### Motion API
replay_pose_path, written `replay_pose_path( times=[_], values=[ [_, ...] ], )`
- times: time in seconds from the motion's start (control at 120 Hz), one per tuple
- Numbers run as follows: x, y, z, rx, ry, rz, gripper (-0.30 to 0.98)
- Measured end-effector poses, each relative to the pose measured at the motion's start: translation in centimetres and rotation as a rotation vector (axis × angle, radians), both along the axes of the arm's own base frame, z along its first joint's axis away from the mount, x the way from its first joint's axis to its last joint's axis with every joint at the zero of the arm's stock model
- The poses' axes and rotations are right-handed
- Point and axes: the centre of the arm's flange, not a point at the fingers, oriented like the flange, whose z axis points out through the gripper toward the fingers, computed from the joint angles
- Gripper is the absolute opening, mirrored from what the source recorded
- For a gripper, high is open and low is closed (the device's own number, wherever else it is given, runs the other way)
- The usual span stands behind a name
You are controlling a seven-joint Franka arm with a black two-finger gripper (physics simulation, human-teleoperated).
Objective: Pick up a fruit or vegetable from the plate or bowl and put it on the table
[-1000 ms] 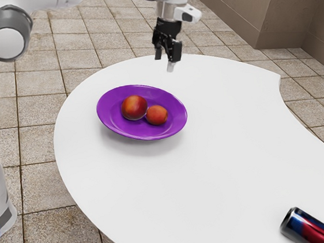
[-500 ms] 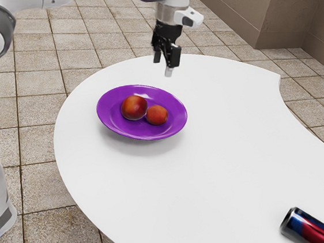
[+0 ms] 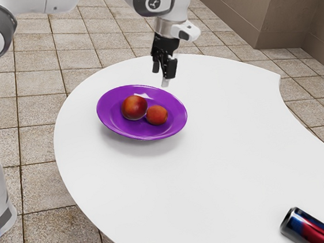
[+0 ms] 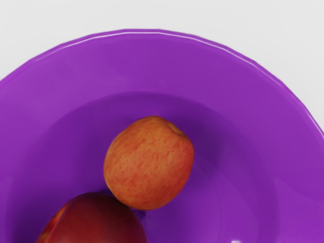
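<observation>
While nothing is held, a pick has to be lined up

As things stand, the step in hand is judged to be the approach. Two fruits are seen in the purple plate (image 3: 176,121), set on the white table (image 3: 228,143): a smaller fruit (image 4: 149,164), orange-red, and a larger fruit (image 3: 134,107), darker red. Both are placed close against each other, and whether they truly touch cannot be told.

Claw (image 3: 162,76): seen above the table, near the plate, pointed downward. Its black fingers (image 3: 170,69) are parted by a visible gap; nothing is gripped. How near this is to their full spread cannot be judged.

Next move: the smaller fruit seems the better candidate, being well seen in the wrist view. The claw should be centred over it, then lowered with one finger on each side. Care is called for where the larger fruit crowds in; a finger could be landed on it, or the pair could be rolled. Once gripped, the fruit should be raised clear of the plate and set down on bare table, gently, since a round thing may roll.

Labels: no writing can be read. A can (image 3: 312,227) in dark blue and red is laid on its side, well apart from the plate; no brand can be made out. A round emblem (image 3: 153,3) is borne by the white arm (image 3: 62,1), without legible lettering.
</observation>
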Motion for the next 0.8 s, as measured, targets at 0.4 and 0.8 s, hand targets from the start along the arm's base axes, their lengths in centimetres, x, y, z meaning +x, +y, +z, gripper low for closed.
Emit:
replay_pose_path(
  times=[0.4, 0.8],
  values=[
    [-0.6, -0.5, -3.4, 0.005, -0.002, -0.117, 0.69],
    [-1.2, -0.4, -6.5, 0.014, -0.016, -0.177, 0.69]
  ],
)
